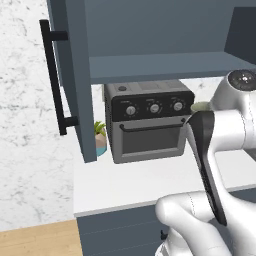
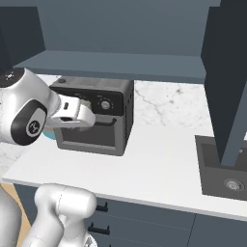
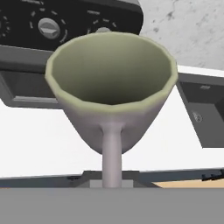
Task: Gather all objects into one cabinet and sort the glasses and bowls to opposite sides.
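White countertop (image 2: 159, 169) stretches ahead of me under a marble-veined wall, with a dark sink (image 2: 223, 172) sunk into it off to my right. Up above hangs the slate-blue cabinet (image 1: 150, 60), its tall door (image 1: 75, 75) swung open on my left, the long black bar handle (image 1: 54, 75) running down its face, and the shelf I can see looks bare. On the counter sits a dark toaster oven (image 1: 147, 122) with three knobs across its black panel; there are small pale marks around the dials, but they are too fine for me to read, and I can make out no brand name. Tucked beside it on the left, a little green plant in a teal pot (image 1: 100, 137) peeks out. And right in front of my hand camera: a mug, pale green inside and mauve-grey outside, mouth facing me, its handle running down into my gripper (image 3: 112, 183). My fingers are clamped tight on that handle, holding the mug up off the counter in front of the oven.
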{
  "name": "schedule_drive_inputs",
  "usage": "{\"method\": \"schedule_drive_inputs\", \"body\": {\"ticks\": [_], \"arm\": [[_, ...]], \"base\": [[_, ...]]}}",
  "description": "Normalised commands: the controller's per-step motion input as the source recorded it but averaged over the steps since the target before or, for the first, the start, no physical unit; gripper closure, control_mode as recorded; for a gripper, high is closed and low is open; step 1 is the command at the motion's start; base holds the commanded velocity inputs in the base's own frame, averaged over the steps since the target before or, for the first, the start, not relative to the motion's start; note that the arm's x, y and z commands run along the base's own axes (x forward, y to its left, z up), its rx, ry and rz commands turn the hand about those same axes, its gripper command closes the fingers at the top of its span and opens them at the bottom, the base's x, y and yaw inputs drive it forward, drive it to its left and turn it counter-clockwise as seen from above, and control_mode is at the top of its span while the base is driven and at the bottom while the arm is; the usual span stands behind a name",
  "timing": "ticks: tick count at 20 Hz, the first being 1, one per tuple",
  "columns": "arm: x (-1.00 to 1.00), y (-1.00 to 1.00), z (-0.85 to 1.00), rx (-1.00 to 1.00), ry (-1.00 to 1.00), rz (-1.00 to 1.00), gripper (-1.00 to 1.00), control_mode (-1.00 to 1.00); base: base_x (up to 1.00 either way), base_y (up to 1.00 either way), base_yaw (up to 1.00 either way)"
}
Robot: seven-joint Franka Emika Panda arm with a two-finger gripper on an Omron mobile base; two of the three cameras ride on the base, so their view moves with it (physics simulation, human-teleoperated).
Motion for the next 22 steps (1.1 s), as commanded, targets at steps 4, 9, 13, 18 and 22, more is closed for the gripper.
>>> {"method": "schedule_drive_inputs", "body": {"ticks": [4,9,13,18,22], "arm": [[0.00,0.02,0.00,0.01,-0.01,0.00,1.00,-1.00],[0.00,0.06,-0.02,0.00,0.00,0.00,1.00,-1.00],[0.00,0.15,-0.06,0.01,0.02,0.00,1.00,-1.00],[0.00,0.15,-0.06,0.02,0.01,0.00,1.00,-1.00],[0.00,0.11,-0.06,0.02,0.02,0.00,1.00,-1.00]], "base": [[0.00,0.00,0.00],[0.00,0.00,0.00],[0.00,0.00,0.00],[0.00,0.00,0.00],[0.00,0.00,0.00]]}}
